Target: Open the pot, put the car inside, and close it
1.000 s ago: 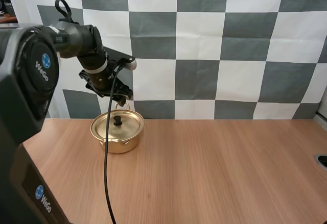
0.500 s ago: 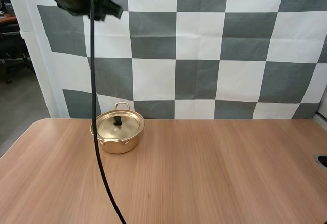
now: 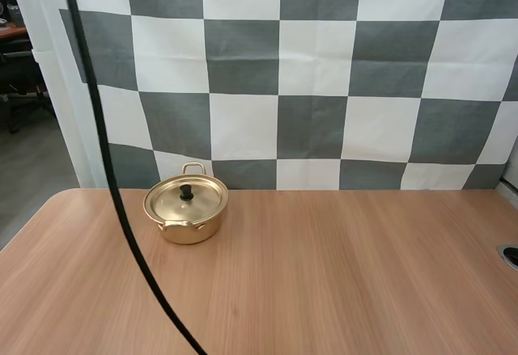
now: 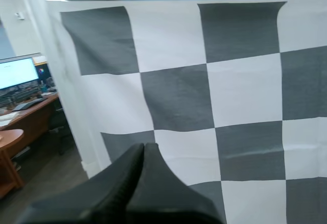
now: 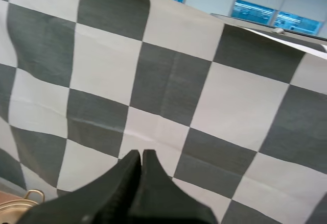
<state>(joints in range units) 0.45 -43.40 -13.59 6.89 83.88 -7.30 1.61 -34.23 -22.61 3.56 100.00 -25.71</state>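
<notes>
A light wood-grain tabletop (image 3: pixel 340 274) spans the high view from the near edge to the far side, evenly lit, with no hard shadows. Its far left corner is rounded. At its right edge a small round dark opening (image 3: pixel 510 255) is set into the surface. Beyond the left edge lies a grey floor (image 3: pixel 32 197). Far off to the left stands a reddish-brown desk (image 3: pixel 10 33), with a dark chair (image 3: pixel 20 88) beneath it, both partly out of frame.

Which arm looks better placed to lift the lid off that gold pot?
Probably the left. The pot, lid on, stands on the table's left side, that arm's side. The left gripper and right gripper are both shut and away from the pot, so it is a close call.
</notes>
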